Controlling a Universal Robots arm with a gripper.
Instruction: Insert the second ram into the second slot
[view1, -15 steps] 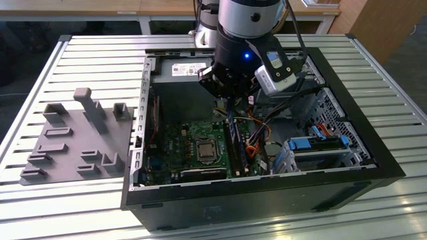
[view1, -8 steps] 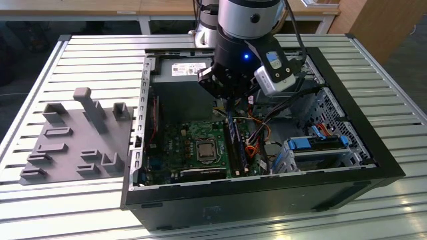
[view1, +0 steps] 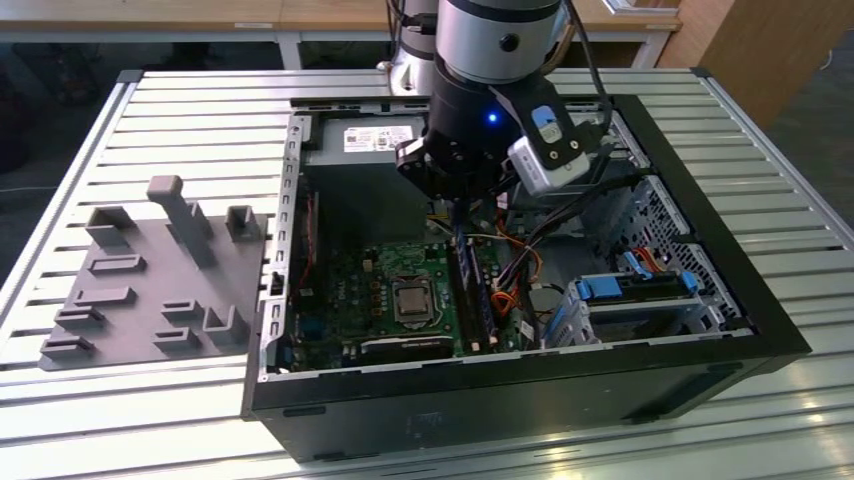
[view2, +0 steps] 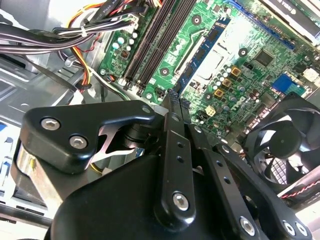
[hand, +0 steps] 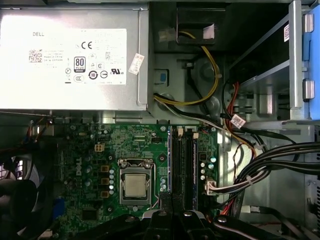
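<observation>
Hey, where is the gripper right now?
In the exterior view the gripper hangs inside the open computer case, over the memory slots, just to the exterior view's right of the processor socket.

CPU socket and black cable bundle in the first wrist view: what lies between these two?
The memory slots lie between the CPU socket and the black cable bundle, with a white connector beside the slots; the first wrist view shows this.

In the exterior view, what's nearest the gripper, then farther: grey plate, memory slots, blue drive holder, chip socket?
1. Memory slots, directly under it.
2. Chip socket, beside the slots.
3. Blue drive holder, toward the exterior view's right.
4. Grey plate, far at the exterior view's left.
</observation>
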